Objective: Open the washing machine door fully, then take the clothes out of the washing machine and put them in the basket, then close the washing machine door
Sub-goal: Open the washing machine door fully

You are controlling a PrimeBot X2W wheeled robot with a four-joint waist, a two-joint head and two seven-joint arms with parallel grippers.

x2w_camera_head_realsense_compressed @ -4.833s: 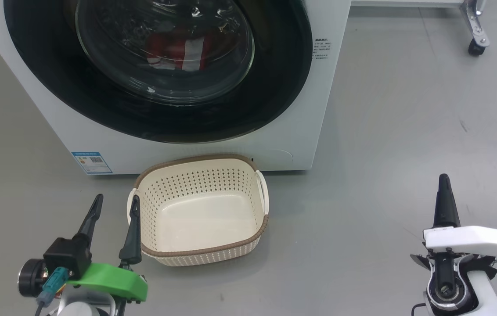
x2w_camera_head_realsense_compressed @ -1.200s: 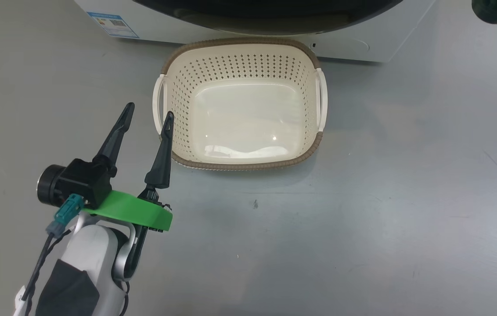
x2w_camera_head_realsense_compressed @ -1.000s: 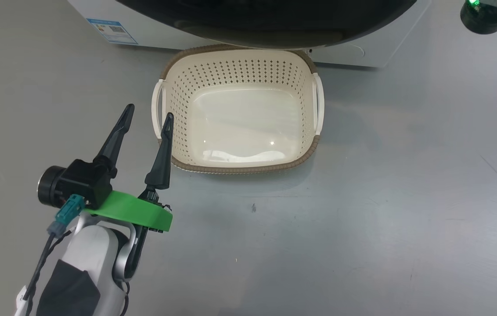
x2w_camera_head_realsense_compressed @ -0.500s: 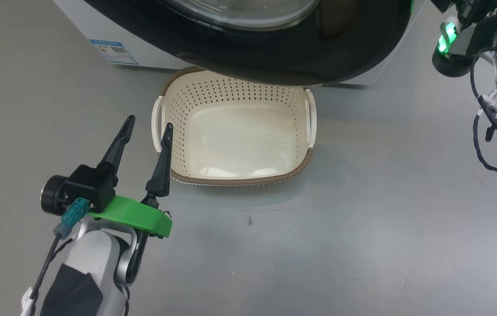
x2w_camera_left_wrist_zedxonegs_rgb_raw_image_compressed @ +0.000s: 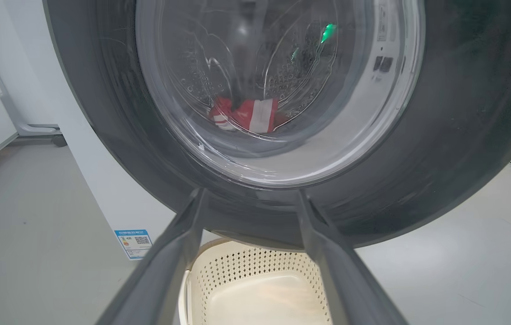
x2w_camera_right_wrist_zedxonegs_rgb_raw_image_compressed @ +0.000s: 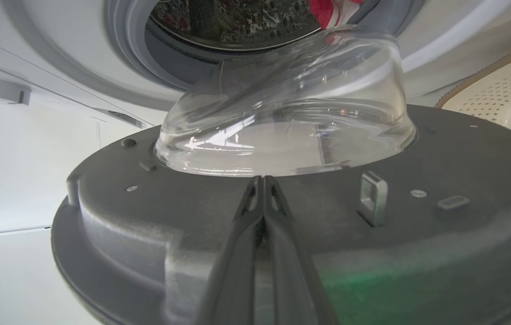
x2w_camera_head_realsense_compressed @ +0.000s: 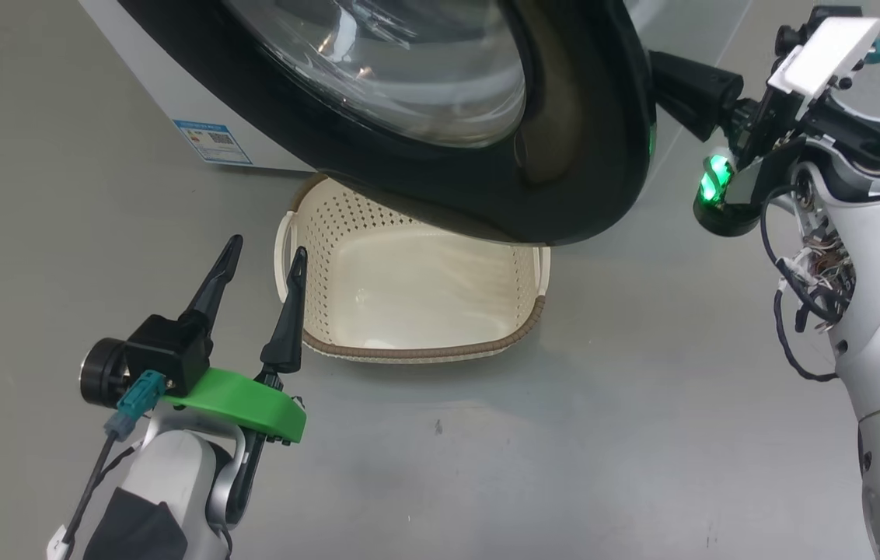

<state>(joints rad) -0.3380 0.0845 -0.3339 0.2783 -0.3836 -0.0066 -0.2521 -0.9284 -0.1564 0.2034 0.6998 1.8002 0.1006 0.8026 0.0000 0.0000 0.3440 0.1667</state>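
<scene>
The washing machine door (x2w_camera_head_realsense_compressed: 588,155) stands partly open, its black rim hanging over the far side of the cream basket (x2w_camera_head_realsense_compressed: 409,295) on the floor. My right gripper (x2w_camera_head_realsense_compressed: 665,74) is shut with nothing in it, its tips behind the door's free edge. In the right wrist view the right gripper (x2w_camera_right_wrist_zedxonegs_rgb_raw_image_compressed: 262,179) rests against the door's grey inner face (x2w_camera_right_wrist_zedxonegs_rgb_raw_image_compressed: 440,234), just below the glass bowl (x2w_camera_right_wrist_zedxonegs_rgb_raw_image_compressed: 282,117). Red and white clothes (x2w_camera_right_wrist_zedxonegs_rgb_raw_image_compressed: 327,8) lie in the steel drum (x2w_camera_right_wrist_zedxonegs_rgb_raw_image_compressed: 237,20); the clothes (x2w_camera_left_wrist_zedxonegs_rgb_raw_image_compressed: 248,115) also show through the glass. My left gripper (x2w_camera_head_realsense_compressed: 267,244) hangs open left of the basket.
The white washing machine (x2w_camera_head_realsense_compressed: 152,101) with its blue sticker (x2w_camera_head_realsense_compressed: 212,141) stands at the back. A metal latch hook (x2w_camera_right_wrist_zedxonegs_rgb_raw_image_compressed: 373,196) sticks up from the door's inner face. Grey floor stretches in front of and beside the basket (x2w_camera_left_wrist_zedxonegs_rgb_raw_image_compressed: 255,293).
The camera has tilted down, then a little back up. The door has swung outward over the basket, and my right arm has come into view at the door's free edge. The left gripper has barely moved.
</scene>
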